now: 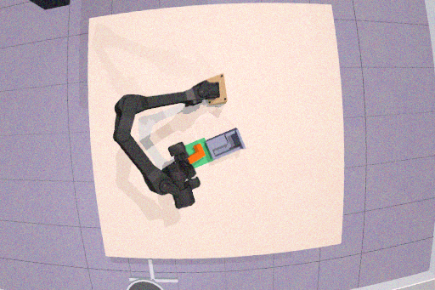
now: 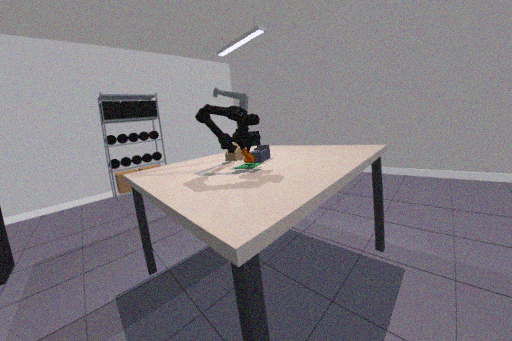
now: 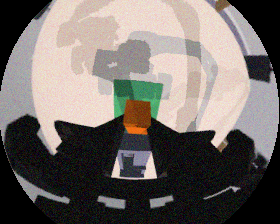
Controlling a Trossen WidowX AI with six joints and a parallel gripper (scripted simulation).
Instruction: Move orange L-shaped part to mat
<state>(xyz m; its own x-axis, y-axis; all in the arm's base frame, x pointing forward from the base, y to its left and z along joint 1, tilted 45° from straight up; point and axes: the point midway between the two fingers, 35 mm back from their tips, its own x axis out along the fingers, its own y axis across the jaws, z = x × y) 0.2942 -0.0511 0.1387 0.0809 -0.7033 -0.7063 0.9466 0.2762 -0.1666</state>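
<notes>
The orange L-shaped part [image 1: 198, 152] [image 2: 248, 156] [image 3: 137, 114] is out of the tray and held above the green mat [image 1: 203, 164] [image 2: 247, 166] [image 3: 154, 91], tilted in the exterior view. My gripper [image 1: 189, 161] [image 3: 136, 117] is shut on the part's straight end; the fingertips are partly hidden by the arm in the top view. The grey tray [image 1: 218, 140] [image 2: 262, 152] stands beside the mat, its pocket empty. It also shows between the fingers in the wrist view [image 3: 144, 156]. The gap between part and mat is too small to judge well.
The arm's tan base plate [image 1: 223, 88] stands on the table [image 1: 276, 90] [image 2: 300, 191], behind the tray and mat in the top view. The tray's raised walls adjoin the mat's right edge there.
</notes>
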